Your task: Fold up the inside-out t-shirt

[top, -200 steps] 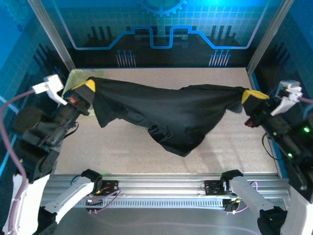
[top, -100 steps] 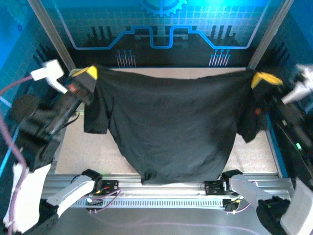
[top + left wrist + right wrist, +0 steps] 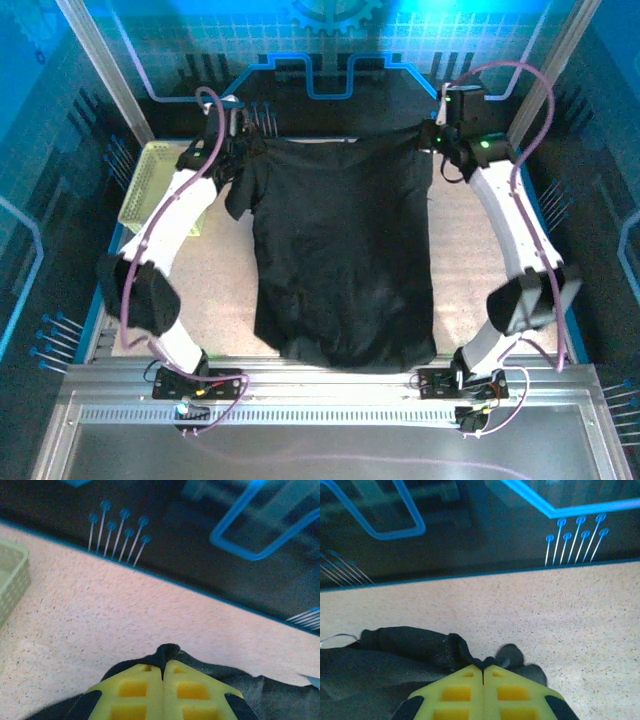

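One plain black soft-fabric short-sleeved t-shirt (image 3: 340,260) is held spread above the speckled beige surface (image 3: 470,250), shoulders at the far edge, hem near. Two claws: left claw (image 3: 163,672) and right claw (image 3: 483,672), each clenched on a shoulder. Step: flattening, looks nearly done. Next probably let go, regrip one side to fold. One pale yellow-green mesh basket (image 3: 150,185) at far left.

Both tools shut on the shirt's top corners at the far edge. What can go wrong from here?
1. The left tool and right tool pinch only a small bit of shirt at their tips; a tug may pull it free.
2. The sleeve near the left arm hangs bunched; folding now would likely trap the crease.
3. The hem reaches the near rail; it might snag there.
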Tool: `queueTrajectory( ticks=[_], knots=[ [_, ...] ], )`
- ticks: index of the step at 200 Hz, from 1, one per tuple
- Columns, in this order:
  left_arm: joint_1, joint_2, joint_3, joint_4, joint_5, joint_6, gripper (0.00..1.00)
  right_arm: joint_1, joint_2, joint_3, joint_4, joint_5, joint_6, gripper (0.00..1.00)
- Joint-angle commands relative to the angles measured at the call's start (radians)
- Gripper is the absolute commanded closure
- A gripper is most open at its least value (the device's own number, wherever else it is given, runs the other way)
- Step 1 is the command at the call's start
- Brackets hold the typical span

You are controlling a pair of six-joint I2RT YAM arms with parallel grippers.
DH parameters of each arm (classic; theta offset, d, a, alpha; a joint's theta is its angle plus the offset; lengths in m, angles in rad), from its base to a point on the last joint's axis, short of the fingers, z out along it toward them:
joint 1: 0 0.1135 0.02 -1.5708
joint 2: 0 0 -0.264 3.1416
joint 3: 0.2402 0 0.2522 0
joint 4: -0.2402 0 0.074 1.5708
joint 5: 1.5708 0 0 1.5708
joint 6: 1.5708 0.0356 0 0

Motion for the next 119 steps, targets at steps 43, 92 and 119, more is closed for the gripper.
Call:
queueTrajectory(
  ticks=[43, 92, 119],
  knots=[
    [0.090, 0.534, 0.598, -0.239, 0.136, -0.051, 0.58, -0.050, 0.480, 0.463, -0.054, 0.093, 0.012, 0.41],
    [0.138, 0.622, 0.932, -0.558, 0.067, -0.066, 0.15, -0.053, 0.634, 0.858, -0.352, 0.116, -0.013, 0.18],
    [0.107, 0.392, 0.582, -0.507, 0.074, -0.060, 0.13, -0.032, 0.356, 0.447, -0.225, 0.076, 0.004, 0.18]
  ],
)
